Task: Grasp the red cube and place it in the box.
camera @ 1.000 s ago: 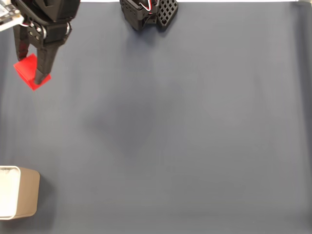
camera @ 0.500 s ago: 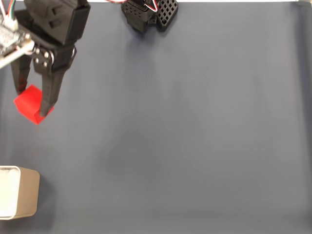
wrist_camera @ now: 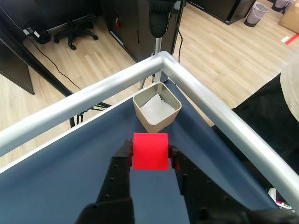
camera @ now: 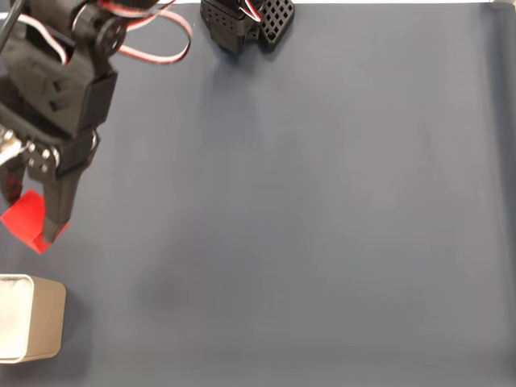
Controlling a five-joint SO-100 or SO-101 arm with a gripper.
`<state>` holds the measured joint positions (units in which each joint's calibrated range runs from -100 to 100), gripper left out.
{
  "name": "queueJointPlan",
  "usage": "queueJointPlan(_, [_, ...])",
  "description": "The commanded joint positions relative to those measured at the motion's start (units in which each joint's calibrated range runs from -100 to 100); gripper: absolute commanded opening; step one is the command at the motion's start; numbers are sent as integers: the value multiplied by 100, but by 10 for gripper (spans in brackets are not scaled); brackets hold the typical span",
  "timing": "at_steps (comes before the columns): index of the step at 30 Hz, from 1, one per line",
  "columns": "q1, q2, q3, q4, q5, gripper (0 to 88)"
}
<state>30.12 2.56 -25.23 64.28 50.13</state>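
Note:
The red cube [camera: 26, 218] hangs above the dark blue mat at the left edge of the fixed view, pinched between the black fingers of my gripper [camera: 31, 218]. In the wrist view the gripper [wrist_camera: 150, 154] is shut on the red cube [wrist_camera: 150, 150], one finger pressed on each side face. The box [camera: 31, 317], tan outside and white inside, stands in the lower left corner of the fixed view, just below the cube. The wrist view shows the box [wrist_camera: 157, 107] just beyond the cube, in the table's corner, a piece of white paper inside it.
The arm's black base [camera: 244, 20] sits at the mat's top edge. Silver rails [wrist_camera: 212, 105] meet in a corner right behind the box. The mat [camera: 322, 210] stretches bare to the right. A wooden floor and an office chair [wrist_camera: 74, 30] lie beyond the table.
The gripper has carried the red cube downward in the fixed view, from the upper left towards the box, staying shut on it. The box has not moved.

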Motion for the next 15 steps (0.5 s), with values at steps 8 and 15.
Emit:
queueJointPlan(8, [85, 844, -1319, -35, -93, 0])
queueJointPlan(15, [71, 1425, -2085, -43, -122, 0])
